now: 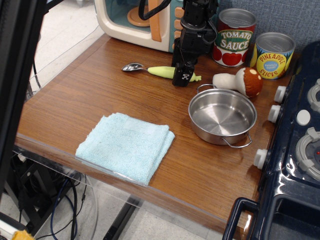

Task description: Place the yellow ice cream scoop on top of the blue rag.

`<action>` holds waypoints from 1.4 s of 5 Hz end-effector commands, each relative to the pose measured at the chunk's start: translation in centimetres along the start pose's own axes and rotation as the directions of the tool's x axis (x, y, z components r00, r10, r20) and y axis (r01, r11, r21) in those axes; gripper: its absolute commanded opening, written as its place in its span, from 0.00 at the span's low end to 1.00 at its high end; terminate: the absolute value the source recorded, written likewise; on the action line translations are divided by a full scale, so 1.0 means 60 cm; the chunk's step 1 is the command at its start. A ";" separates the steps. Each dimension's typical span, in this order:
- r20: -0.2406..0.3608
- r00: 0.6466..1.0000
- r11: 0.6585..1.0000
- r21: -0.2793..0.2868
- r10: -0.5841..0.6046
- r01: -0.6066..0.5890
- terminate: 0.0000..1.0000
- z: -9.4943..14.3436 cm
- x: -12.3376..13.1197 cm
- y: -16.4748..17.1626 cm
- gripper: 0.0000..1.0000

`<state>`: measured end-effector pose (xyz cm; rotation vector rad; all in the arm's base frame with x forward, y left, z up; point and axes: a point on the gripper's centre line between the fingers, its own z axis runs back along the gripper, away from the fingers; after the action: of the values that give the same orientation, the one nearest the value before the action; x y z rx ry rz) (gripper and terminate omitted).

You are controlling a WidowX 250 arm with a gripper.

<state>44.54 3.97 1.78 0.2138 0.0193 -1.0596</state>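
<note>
The yellow ice cream scoop (160, 71) lies on the wooden table at the back, with its silver bowl pointing left and its pale yellow-green handle pointing right. My black gripper (182, 79) is down at the right end of the handle and covers part of it. I see the fingers edge-on, so I cannot tell whether they are open or closed on the handle. The blue rag (125, 146) lies folded near the table's front edge, well apart from the scoop and the gripper.
A steel pan (222, 116) sits right of the rag. A toy mushroom (240, 80) lies just right of the gripper. A tomato sauce can (235, 37) and a pineapple can (273, 55) stand at the back right. A toy microwave (125, 22) is behind. A stove (300, 145) borders the right.
</note>
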 end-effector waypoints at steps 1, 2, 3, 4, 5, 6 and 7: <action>0.003 1.000 0.996 0.095 0.005 -0.006 0.00 0.037 -0.006 0.003 0.00; 0.009 1.000 0.995 0.101 0.003 -0.004 0.00 0.048 -0.012 -0.005 0.00; 0.035 0.999 0.996 0.089 0.019 -0.022 0.00 0.060 -0.017 0.002 0.00; 0.045 0.998 0.993 0.111 0.045 -0.050 0.00 0.082 -0.036 0.013 0.00; 0.052 0.998 0.992 0.117 0.042 -0.048 0.00 0.105 -0.064 0.014 0.00; 0.075 0.997 0.989 0.141 0.034 -0.045 0.00 0.125 -0.108 0.001 0.00; 0.060 0.998 0.988 0.150 0.007 -0.016 0.00 0.131 -0.159 -0.030 0.00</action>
<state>36.99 9.68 7.67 0.2667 -0.0587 -1.0631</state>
